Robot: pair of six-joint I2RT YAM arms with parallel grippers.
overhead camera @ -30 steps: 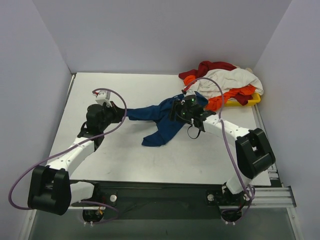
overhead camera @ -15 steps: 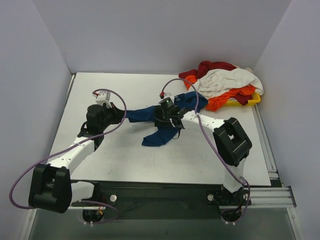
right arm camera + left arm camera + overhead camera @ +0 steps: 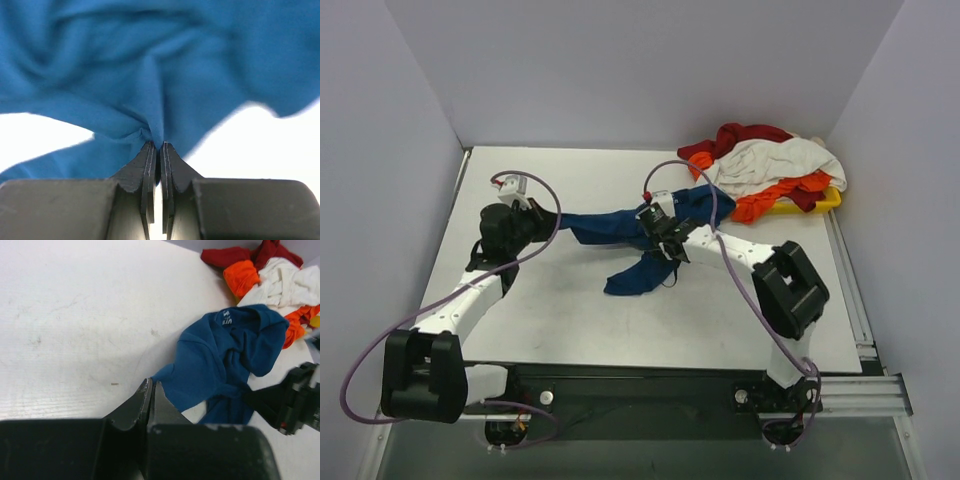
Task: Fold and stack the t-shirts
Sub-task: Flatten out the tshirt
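Left pincer has its fingers pressed together on one end of the dark blue t-shirt, the cloth running away from its tips toward the right side of the tabletop. Near the middle of the tabletop the right pincer is likewise closed on a gathered fold of the same shirt, which bunches into creases just at its fingertips. Between the two pincers the blue cloth is drawn out in a band; beyond the right pincer one part hangs toward the near edge and lies flat, and another part, with the neck label showing, reaches toward the far right corner. There a dark red t-shirt, a white t-shirt and an orange t-shirt lie heaped on a yellow tray.
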